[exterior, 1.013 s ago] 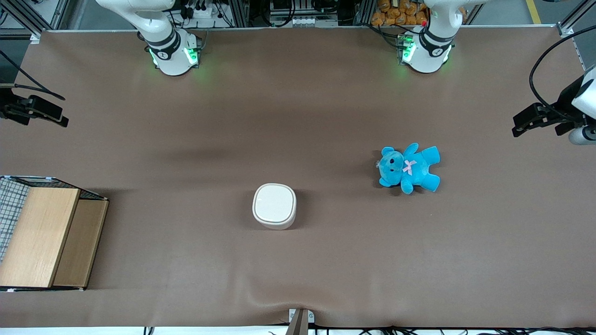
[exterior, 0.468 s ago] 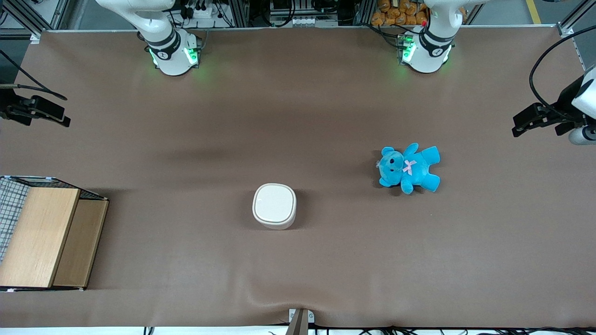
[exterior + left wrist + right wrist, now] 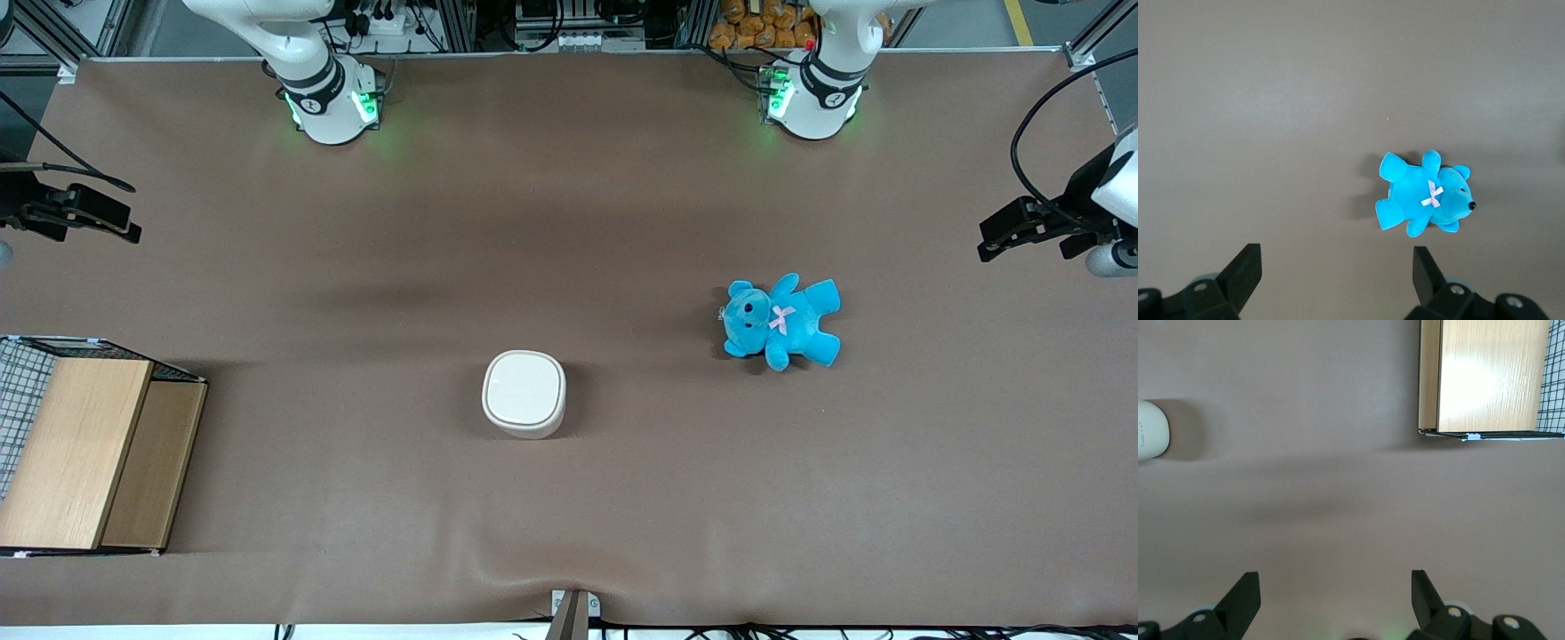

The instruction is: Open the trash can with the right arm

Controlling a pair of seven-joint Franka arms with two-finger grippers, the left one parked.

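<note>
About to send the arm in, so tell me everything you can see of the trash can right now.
The trash can is a small off-white bin, rounded-square, of smooth plastic by the look. Its flat lid lies shut and level; no hinge or handle shows. It stands upright on the brown table cover, alone, nothing touching it, nearer the front camera than the blue teddy bear. Faint lettering marks its wall in the right wrist view. The right arm's pincer hangs open above bare cover, well apart from it.

Right arm [image 3: 302, 62] rises from its base and runs out of the front view, so its pose is mostly hidden. Its gripper [image 3: 1335, 600] hangs high above the table [image 3: 569, 498], aimed down, fingers [image 3: 1245, 593] spread wide with nothing between them.
</note>
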